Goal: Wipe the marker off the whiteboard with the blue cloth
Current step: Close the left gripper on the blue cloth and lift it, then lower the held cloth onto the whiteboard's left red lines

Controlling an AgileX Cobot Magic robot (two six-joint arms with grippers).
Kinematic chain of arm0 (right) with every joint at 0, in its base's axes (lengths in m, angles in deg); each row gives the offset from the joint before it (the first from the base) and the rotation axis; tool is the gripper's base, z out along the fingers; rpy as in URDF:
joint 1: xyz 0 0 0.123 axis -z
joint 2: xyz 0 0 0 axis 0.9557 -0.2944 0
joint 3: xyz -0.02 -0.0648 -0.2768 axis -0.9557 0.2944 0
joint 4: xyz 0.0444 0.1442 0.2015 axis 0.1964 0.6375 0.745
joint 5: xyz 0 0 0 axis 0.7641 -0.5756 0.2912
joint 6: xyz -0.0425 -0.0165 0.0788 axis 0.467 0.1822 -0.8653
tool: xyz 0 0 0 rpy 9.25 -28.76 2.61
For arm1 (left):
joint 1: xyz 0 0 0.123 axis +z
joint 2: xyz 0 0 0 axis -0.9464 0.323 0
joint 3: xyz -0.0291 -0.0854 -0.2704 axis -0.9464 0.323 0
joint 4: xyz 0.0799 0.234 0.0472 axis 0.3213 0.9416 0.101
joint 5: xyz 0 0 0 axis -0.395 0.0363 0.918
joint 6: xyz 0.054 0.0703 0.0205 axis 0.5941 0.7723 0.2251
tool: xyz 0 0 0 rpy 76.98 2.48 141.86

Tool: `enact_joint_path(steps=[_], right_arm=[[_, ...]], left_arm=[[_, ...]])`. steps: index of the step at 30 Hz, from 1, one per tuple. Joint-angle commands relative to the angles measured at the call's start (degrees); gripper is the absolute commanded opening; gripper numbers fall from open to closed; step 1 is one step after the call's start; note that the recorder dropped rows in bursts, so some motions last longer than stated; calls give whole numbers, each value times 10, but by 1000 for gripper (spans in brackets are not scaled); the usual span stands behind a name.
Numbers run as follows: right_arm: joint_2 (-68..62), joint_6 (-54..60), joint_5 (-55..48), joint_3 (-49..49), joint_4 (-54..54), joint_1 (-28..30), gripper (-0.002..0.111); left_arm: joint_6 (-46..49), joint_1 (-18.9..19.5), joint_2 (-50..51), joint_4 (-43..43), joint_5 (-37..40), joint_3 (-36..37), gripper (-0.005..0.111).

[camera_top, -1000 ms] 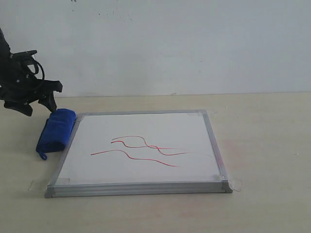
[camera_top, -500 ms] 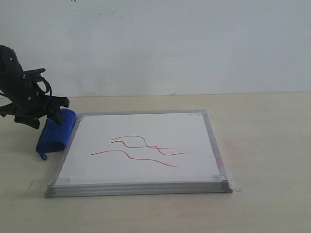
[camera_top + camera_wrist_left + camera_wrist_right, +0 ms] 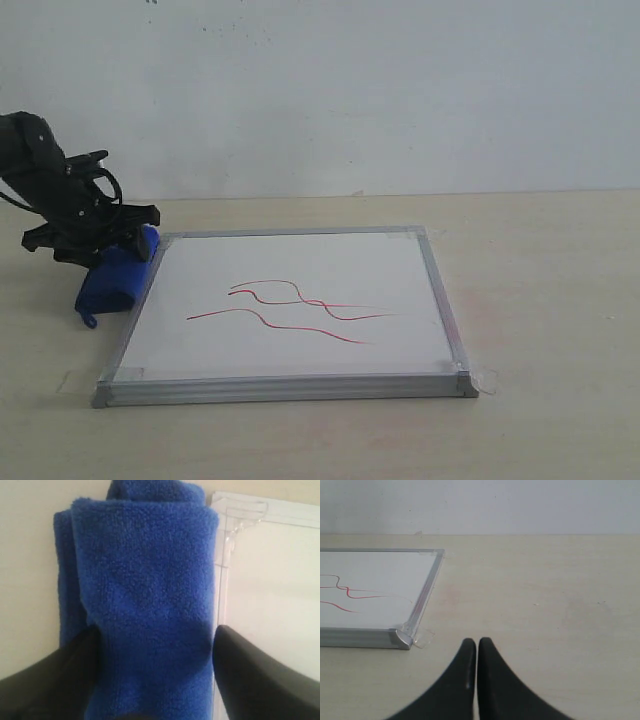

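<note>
Left fingers [image 3: 260,680] lowered around blue cloth [image 3: 145,590], beige table [image 3: 540,300], white wall [image 3: 350,90]

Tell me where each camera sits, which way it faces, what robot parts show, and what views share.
Exterior view: off the arms, looking down across the whiteboard toward the wall; shows the left gripper at the blue cloth.
Left wrist view: on the left wrist, looking down on the blue cloth between both open fingers.
Right wrist view: low over the table, looking past the shut right gripper at the whiteboard's corner.
Shared: all three show the whiteboard; exterior and right wrist show the marker.
</note>
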Motion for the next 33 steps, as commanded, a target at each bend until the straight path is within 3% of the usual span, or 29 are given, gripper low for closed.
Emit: enact_joint_path(steps=[1,5,14,16,21,33], right_arm=[[3,2,3,0,-1,-2,1],[3,2,3,0,-1,-2,1],[3,2,3,0,-1,-2,1],[3,2,3,0,-1,-2,1],[3,2,3,0,-1,-2,1],[3,2,3,0,-1,-2,1]], left_arm=[[-11,-4,2,33,-4,-4,62],[-29,-4,7,77,19,-4,62],[-32,-6,9,55,-6,-4,61],[-32,-6,9,47,-6,-4,54],[-32,-6,9,47,-6,-4,5],[-20,-8,-82,36,37,-4,4]])
